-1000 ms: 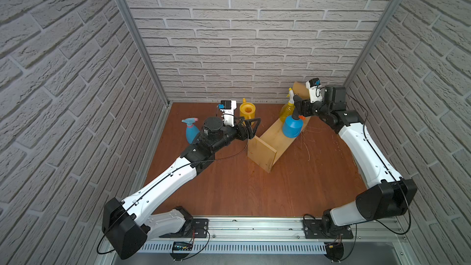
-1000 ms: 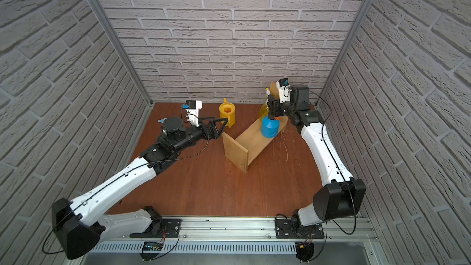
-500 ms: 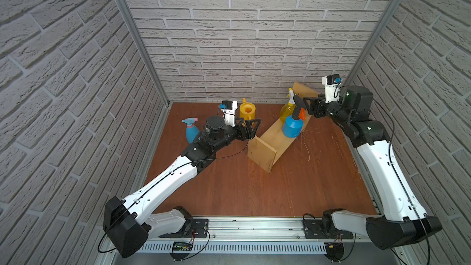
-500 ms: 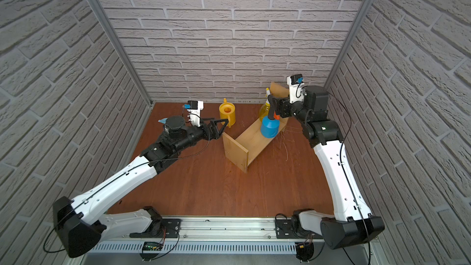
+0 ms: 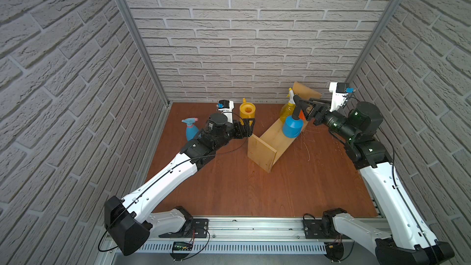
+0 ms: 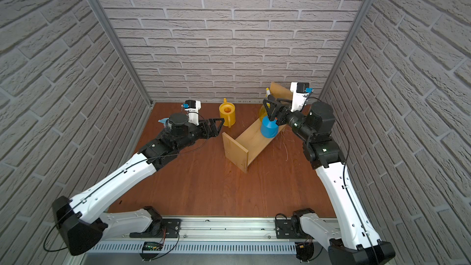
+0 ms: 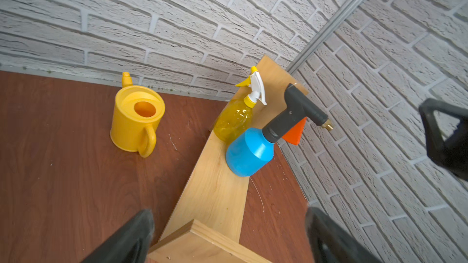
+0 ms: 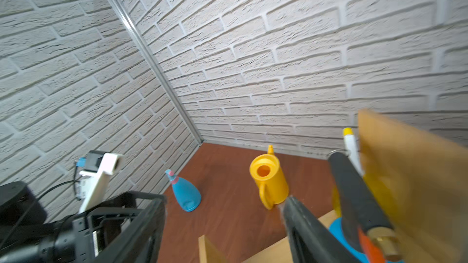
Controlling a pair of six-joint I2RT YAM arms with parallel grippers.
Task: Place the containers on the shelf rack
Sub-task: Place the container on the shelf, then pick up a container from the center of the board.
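1. Left jaws: spread wide, nothing between them. A finger [image 7: 126, 241] shows at the edge of the left wrist view, with the rack [image 7: 215, 193] running away ahead. The jaws hover just short of the rack's near end panel.
2. Right jaws: open, holding nothing. In the left wrist view, one right finger [image 7: 442, 135] stands clear of the brass nozzle [image 7: 328, 125], with a gap between them. In both top views these jaws overlap the top of the blue sprayer [image 5: 291, 128] at the rack's far end.
3. Rack: lies diagonally on the bench [image 5: 242, 187], from the middle toward the far right corner, both end panels upright.
4. Blue sprayer: stands on the rack board toward the far end, base at the board's right edge.
5. Yellow spray bottle [image 5: 285, 114]: on the board just behind the sprayer, by the far end panel. I cannot tell whether the two touch.
6. Watering can [image 5: 247, 112]: on the bench, off the rack, to its left, near the back wall [image 5: 242, 47]. Its handle faces the left jaws.
7. Light-blue spray bottle [image 5: 190, 130]: on the bench toward the left wall [image 5: 76, 98], just beside the left arm [image 5: 173, 174].
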